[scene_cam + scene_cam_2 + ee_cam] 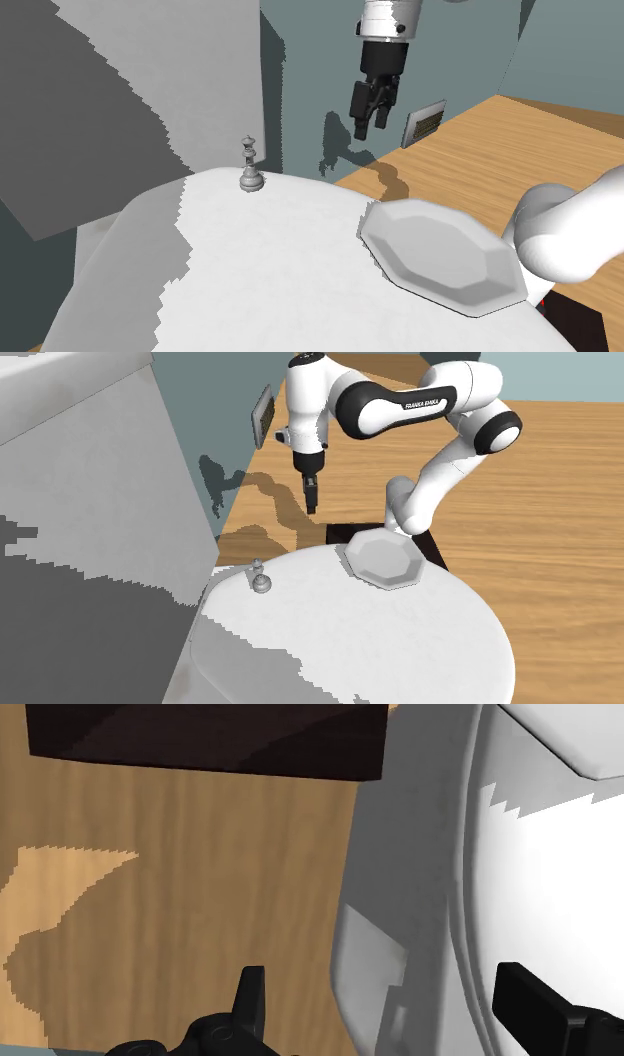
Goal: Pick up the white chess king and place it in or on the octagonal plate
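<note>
The gripper (372,112) hangs wide open and empty, high off the white round top's (280,275) edge; the small pale chess king (250,171) stands close to that top's rim, well apart from the octagonal plate (440,256), so a clumsy bump could knock it off.

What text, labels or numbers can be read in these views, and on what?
"FRANKA EMIKA": white lettering on a black band of the arm, in the second exterior view.
No other text: the chess king, the octagonal plate and the table carry no marks.
</note>
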